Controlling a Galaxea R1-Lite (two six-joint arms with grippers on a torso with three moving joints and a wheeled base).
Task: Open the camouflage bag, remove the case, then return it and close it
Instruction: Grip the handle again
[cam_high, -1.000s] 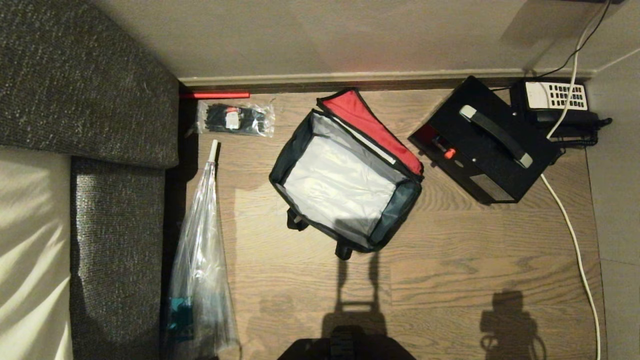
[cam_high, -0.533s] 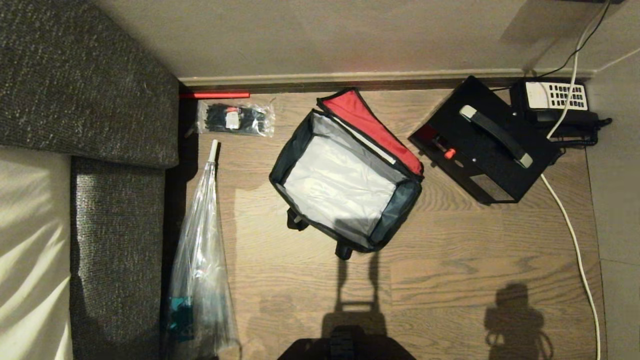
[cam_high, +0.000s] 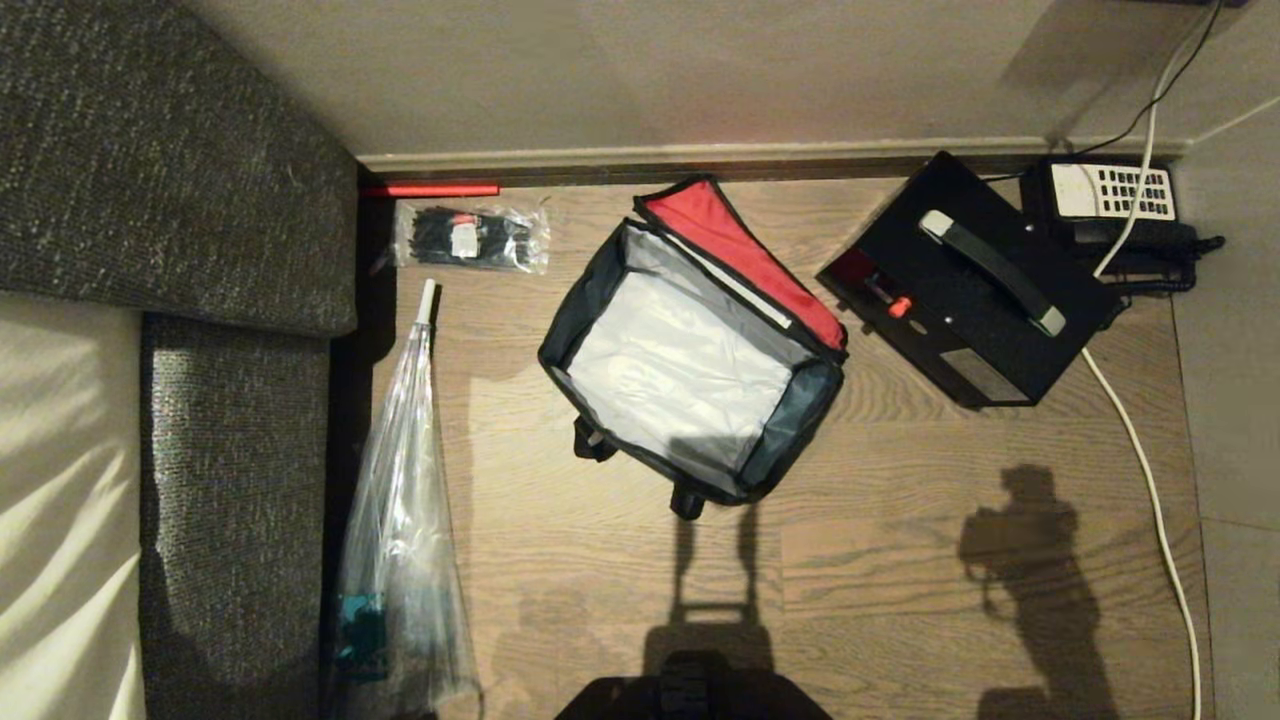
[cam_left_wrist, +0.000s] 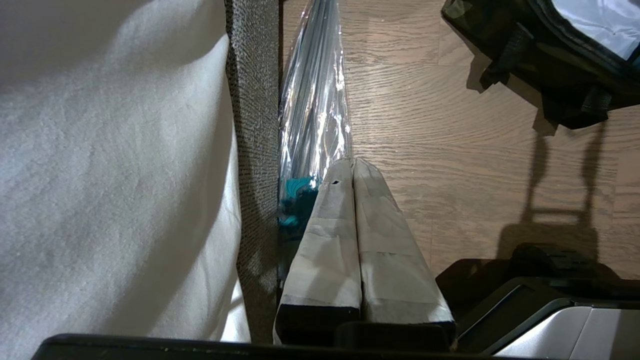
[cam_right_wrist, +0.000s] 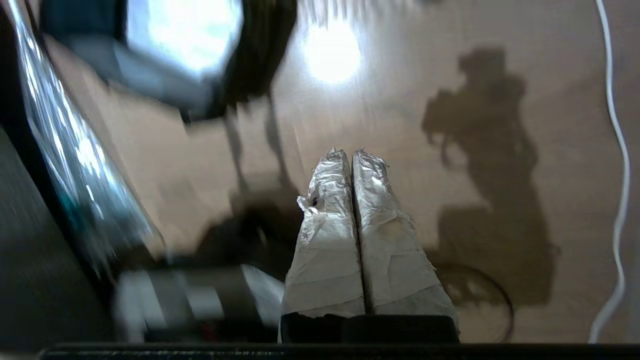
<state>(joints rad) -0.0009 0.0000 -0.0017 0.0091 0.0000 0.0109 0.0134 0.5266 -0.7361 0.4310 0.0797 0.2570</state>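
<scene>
The camouflage bag sits open on the wooden floor, lid thrown back toward the wall, red lining up, silvery inside showing. Its long axis runs diagonally, from near the sofa side out toward the black case. That case lies just beside the bag's lid, near the wall, handle up, tilted the same diagonal way, with the desk phone behind it. The right gripper hangs over bare floor, fingers pressed together, holding nothing; the bag and case lie well apart from it. The left gripper is closed too, parked by the sofa edge above the clear plastic umbrella. Plenty of open floor in front of the bag; a white cable runs along the floor's right edge.
</scene>
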